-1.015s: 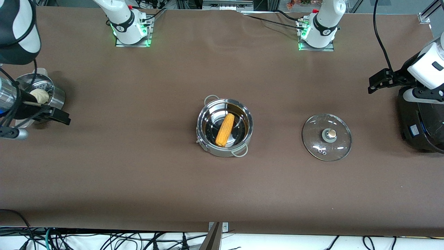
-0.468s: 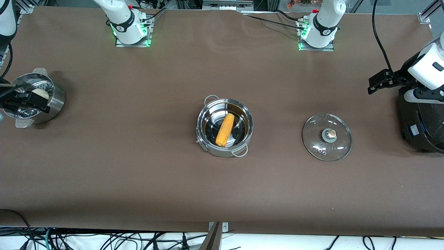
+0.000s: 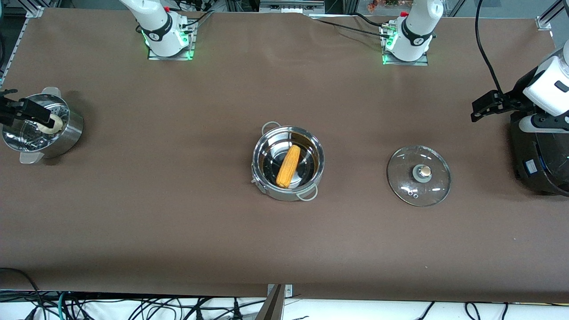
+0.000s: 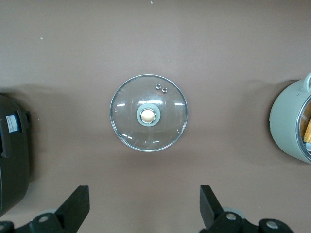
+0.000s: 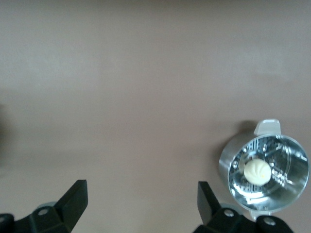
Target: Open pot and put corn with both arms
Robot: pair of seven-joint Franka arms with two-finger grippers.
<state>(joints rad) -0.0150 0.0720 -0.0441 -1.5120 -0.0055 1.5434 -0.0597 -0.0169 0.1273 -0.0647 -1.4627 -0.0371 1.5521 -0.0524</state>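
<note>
- Corn [image 3: 288, 166] lying inside open pot [image 3: 288, 163] at table middle; looks light, stiff, bumpy, best taken across its middle
- Glass lid [image 3: 418, 176] flat on table beside pot, fragile, slippery; knob only
- Left gripper [image 4: 144, 208] above lid, jaws apart, empty
- Right gripper [image 5: 141, 206] raised near steamer [image 5: 264, 174], jaws apart, empty

Steamer [image 3: 42, 133] with bun [image 5: 256, 171]; black cooker [image 3: 540, 160].

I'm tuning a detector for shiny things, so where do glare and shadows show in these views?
Front view: the pot mirrors dark inside around the corn, the glass lid carries small white glints. Left wrist view: streaks of light on the lid, soft shadow beside it. Right wrist view: the steamer is bright with reflections around the bun.
</note>
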